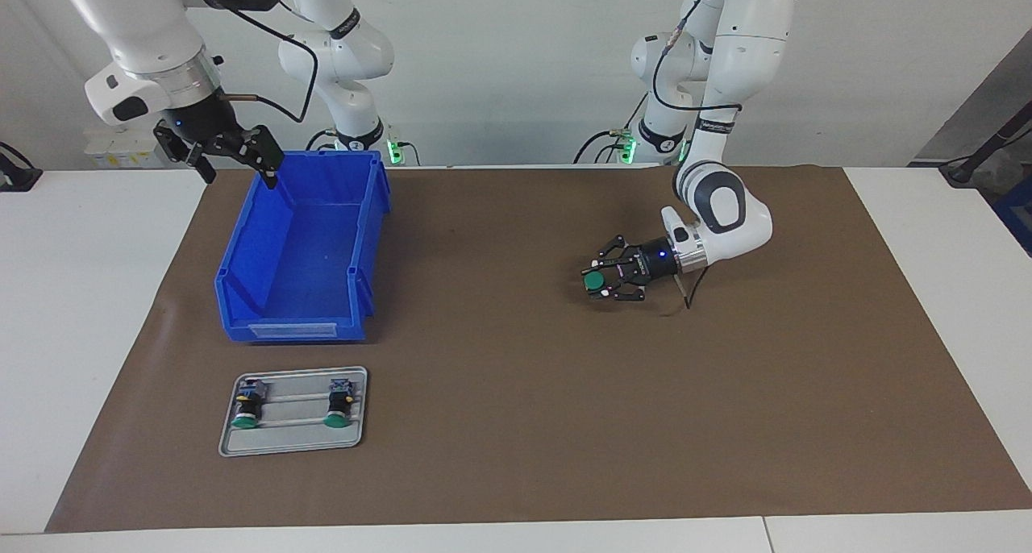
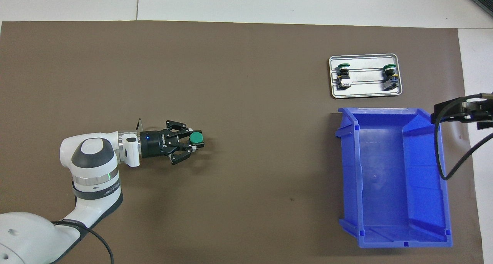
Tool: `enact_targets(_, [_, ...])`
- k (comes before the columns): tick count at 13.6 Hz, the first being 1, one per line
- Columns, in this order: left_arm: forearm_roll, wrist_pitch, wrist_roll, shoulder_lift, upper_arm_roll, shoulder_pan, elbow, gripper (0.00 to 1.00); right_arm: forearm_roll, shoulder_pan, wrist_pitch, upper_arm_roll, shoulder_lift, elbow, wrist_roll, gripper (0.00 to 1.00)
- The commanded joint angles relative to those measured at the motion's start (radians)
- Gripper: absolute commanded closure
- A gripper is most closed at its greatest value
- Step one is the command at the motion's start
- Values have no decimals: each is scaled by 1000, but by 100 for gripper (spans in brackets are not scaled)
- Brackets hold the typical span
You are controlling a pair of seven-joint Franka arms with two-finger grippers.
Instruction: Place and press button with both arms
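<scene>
A button with a round green cap sits between the fingertips of my left gripper, which is shut on it. The gripper lies level and low over the brown mat, in the half toward the left arm's end. The cap faces up; I cannot tell whether the body touches the mat. My right gripper hangs open and empty, high over the blue bin's end nearest the metal tray.
A grey metal tray lies farther from the robots than the bin. Two more green-capped buttons lie on their sides on it. The bin shows nothing inside.
</scene>
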Motion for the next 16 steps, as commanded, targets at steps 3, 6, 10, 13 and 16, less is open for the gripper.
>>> enact_targets(3, [-11, -14, 25, -32, 4, 18, -41, 76, 23, -8, -7, 3, -18, -14, -28, 0])
enact_targets(6, [-11, -16, 27, -34, 4, 19, -41, 63, 23, -8, -7, 3, -18, -14, -28, 0])
enact_targets(10, [-11, -17, 27, -34, 4, 27, -41, 44, 23, -8, -7, 3, -18, -14, -28, 0])
enact_targets(13, [-11, -14, 25, -34, 4, 27, -40, 37, 23, -8, -7, 3, -18, -14, -28, 0])
enact_targets(16, [-11, -14, 15, -32, 4, 27, -26, 36, 23, -8, -7, 3, -18, -14, -28, 0])
